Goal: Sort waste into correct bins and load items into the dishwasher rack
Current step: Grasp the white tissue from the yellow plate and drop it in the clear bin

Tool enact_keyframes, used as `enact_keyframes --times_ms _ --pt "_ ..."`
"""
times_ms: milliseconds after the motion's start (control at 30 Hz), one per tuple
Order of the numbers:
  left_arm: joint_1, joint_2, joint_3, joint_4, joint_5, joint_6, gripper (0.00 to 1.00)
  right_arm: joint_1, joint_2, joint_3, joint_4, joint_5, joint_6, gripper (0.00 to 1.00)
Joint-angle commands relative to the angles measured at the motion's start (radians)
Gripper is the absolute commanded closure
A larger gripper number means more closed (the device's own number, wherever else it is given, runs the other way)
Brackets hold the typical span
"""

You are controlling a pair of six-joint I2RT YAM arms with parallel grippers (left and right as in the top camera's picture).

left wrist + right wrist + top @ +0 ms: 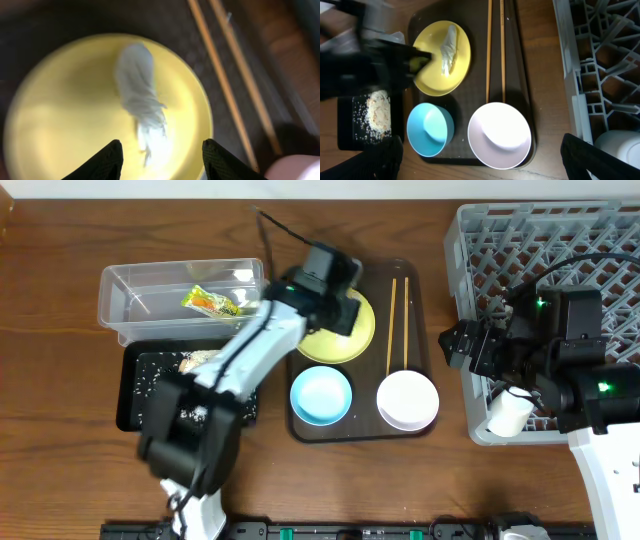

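Note:
My left gripper [162, 160] is open just above the yellow plate [65, 115], with a white crumpled paper scrap [139, 95] lying on the plate between and ahead of its fingers. Overhead, it hovers over the plate [345, 340]. My right gripper [480, 162] is wide open and empty, above the left edge of the grey rack [560, 240]. The blue bowl [321, 395] and two chopsticks [398, 320] lie on the brown tray [420, 290]. The snack wrapper [210, 301] lies in the clear tub [125, 290]. Rice [379, 112] lies in the black tray [135, 395]. A white cup [510, 412] sits in the rack.
The left arm stretches from the front edge across the black tray to the plate. The rack fills the right side of the table, and the right arm overhangs its front left corner. Bare wood shows at the far left and along the front edge.

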Motion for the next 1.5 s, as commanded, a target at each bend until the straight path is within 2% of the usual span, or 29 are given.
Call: enact_keyframes --times_ms 0,100,167,233,367,500,633,733,900,933,1000,1067,1100,1233,1467 --pt "-0.017 0.08 -0.006 0.021 -0.064 0.027 0.46 -0.008 -0.001 0.012 -0.002 -0.008 -0.013 0.02" --pt "-0.019 0.129 -0.006 0.037 -0.063 0.026 0.49 -0.008 -0.001 0.012 -0.002 -0.008 -0.013 0.02" --pt "-0.019 0.137 -0.006 0.029 -0.063 0.026 0.69 -0.008 -0.001 0.012 -0.002 -0.008 -0.013 0.02" --pt "-0.019 0.128 -0.003 0.021 -0.063 0.025 0.93 -0.008 -0.001 0.012 -0.002 -0.008 -0.013 0.02" --pt "-0.009 0.049 0.018 -0.005 -0.064 -0.022 0.94 -0.008 -0.001 0.012 -0.002 -0.008 -0.013 0.02" --pt "0.043 -0.109 0.021 -0.024 -0.066 -0.046 0.94 -0.008 -0.001 0.012 -0.002 -0.008 -0.013 0.02" --pt "0.151 -0.224 0.02 -0.068 -0.174 -0.046 0.94 -0.008 -0.001 0.012 -0.002 -0.008 -0.013 0.02" --pt "0.251 -0.232 0.018 -0.111 -0.249 -0.045 0.94 -0.008 -0.001 0.012 -0.002 -0.008 -0.013 0.02" --pt "0.391 -0.172 0.001 -0.121 -0.243 -0.046 0.93 -0.008 -0.001 0.012 -0.002 -0.008 -0.013 0.02" --pt "0.406 -0.161 0.002 -0.12 -0.244 -0.045 0.88 -0.008 -0.001 0.012 -0.002 -0.008 -0.013 0.02" --pt "0.435 -0.151 0.002 -0.112 -0.239 -0.042 0.68 -0.008 -0.001 0.012 -0.002 -0.008 -0.013 0.02" --pt "0.451 -0.155 0.01 -0.112 -0.195 -0.042 0.42 -0.008 -0.001 0.012 -0.002 -0.008 -0.013 0.02" --pt "0.455 -0.161 0.022 -0.123 -0.159 -0.042 0.36 -0.008 -0.001 0.012 -0.002 -0.007 -0.013 0.02" --pt "0.448 -0.232 0.056 -0.194 -0.071 -0.043 0.23 -0.008 -0.001 0.012 -0.002 0.034 -0.013 0.01" --pt "0.409 -0.457 0.081 -0.36 -0.033 -0.046 0.19 -0.008 -0.001 0.012 -0.002 0.067 -0.013 0.01"
